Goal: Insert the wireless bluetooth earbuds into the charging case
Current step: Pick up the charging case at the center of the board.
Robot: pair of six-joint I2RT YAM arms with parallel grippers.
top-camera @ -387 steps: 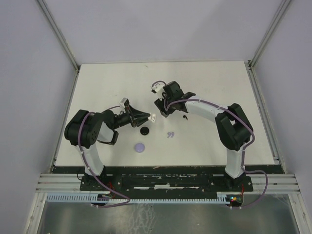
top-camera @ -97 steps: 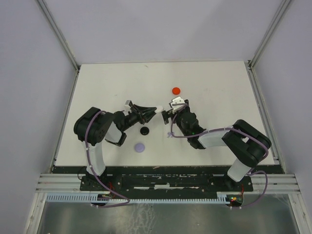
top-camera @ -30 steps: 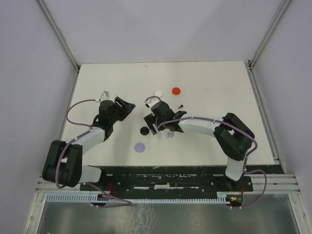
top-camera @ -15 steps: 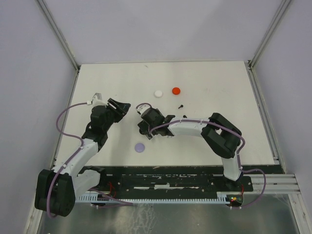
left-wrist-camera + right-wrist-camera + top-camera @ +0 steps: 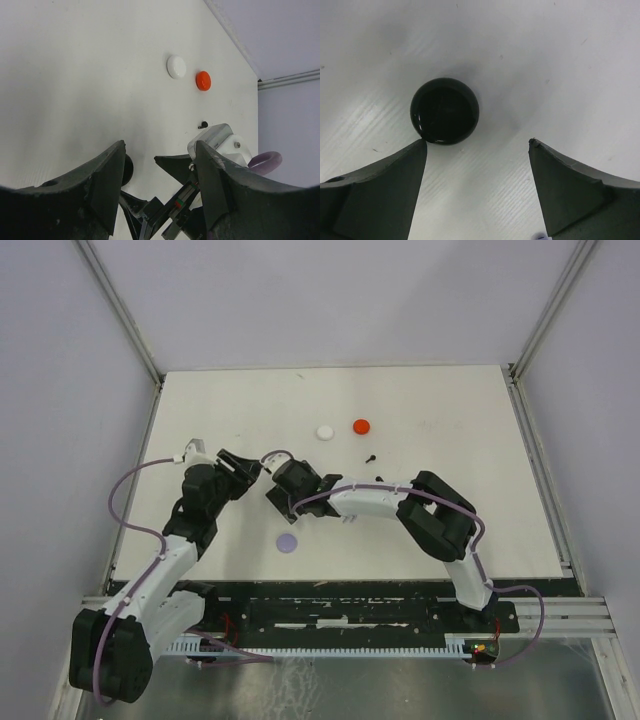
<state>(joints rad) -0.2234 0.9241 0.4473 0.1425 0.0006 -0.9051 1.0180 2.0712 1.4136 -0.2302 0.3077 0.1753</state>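
Within the last second the right claw [image 5: 478, 142] had swung left across the desk [image 5: 450, 400]. It now hung low over the black disc [image 5: 445, 111], fingers spread wide with nothing between them. The disc lay nearer one finger than the other, not squarely in the gap. The left claw [image 5: 159, 147] had drawn back toward the desk's left side, roughly half open, also empty, and pointed at the right one. The black earbud [image 5: 370, 457] lay loose on the desk, well apart from that disc and on the near side of the red disc [image 5: 361, 426] and white disc [image 5: 325, 431]. No earbud was in hand. The right arm seemed set on taking the black disc, probably its case, first.
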